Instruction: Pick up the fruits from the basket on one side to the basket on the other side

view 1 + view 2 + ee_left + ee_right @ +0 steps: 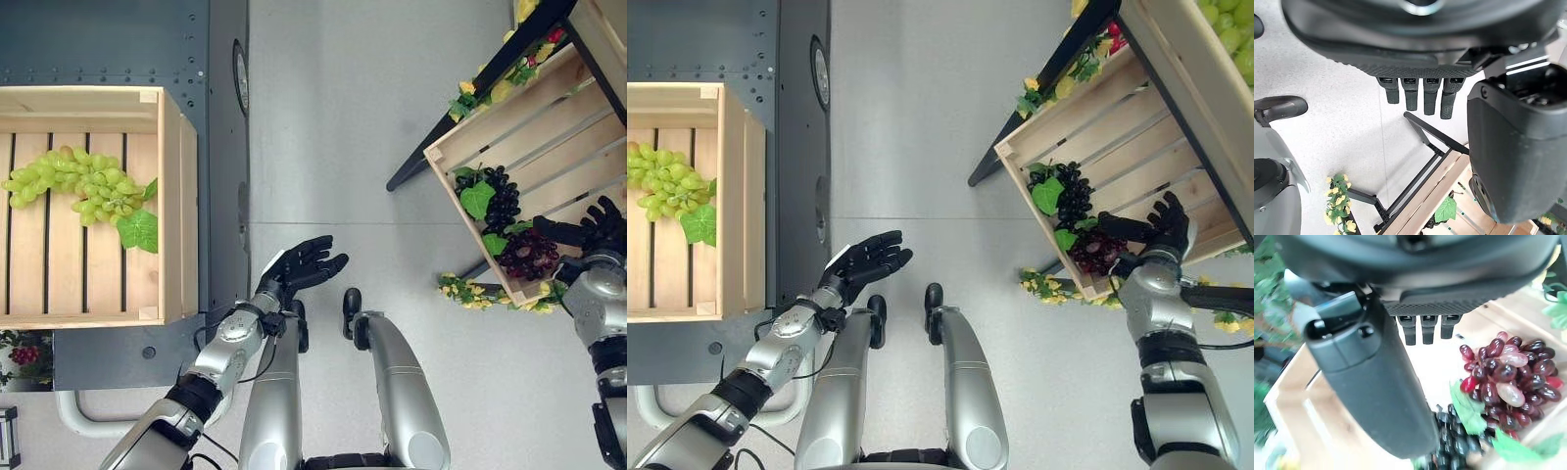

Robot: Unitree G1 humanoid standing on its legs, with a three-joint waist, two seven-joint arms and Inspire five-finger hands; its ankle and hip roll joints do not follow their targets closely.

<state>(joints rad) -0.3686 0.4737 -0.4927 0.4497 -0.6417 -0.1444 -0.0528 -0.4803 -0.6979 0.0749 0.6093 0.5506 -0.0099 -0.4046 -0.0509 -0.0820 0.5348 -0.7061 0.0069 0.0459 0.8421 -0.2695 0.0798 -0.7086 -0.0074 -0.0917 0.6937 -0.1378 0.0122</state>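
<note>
Red grapes [1097, 251] lie in the lower corner of the tilted wooden crate [1087, 127] on the robot's right, just beside the right hand [1161, 227] and touching or nearly touching its thumb side. The right hand's fingers [1422, 330] are straight and released, holding nothing. In the right wrist view the red bunch sits just off to the side of the fingertips rather than under them, so the hand is beside the fruit, not around it. A black grape bunch [1070, 196] with a green leaf [1048, 194] lies next to the red one, a little farther from the fingers, deeper along the crate's slats.

The red bunch's long axis seems to run roughly across the line of the fingers, which in my judgement suits a grasp from above once the hand shifts sideways over it.

The left hand [304, 264] hangs over bare floor, well apart from both crates, fingers relaxed and empty — plainly the farther hand from the dark fruit. The flat crate [171, 206] on the robot's left already holds green grapes [83, 181].

The coming move turns on closing that small sideways gap — the right hand must centre on the red bunch without catching the crate's low wall.
</note>
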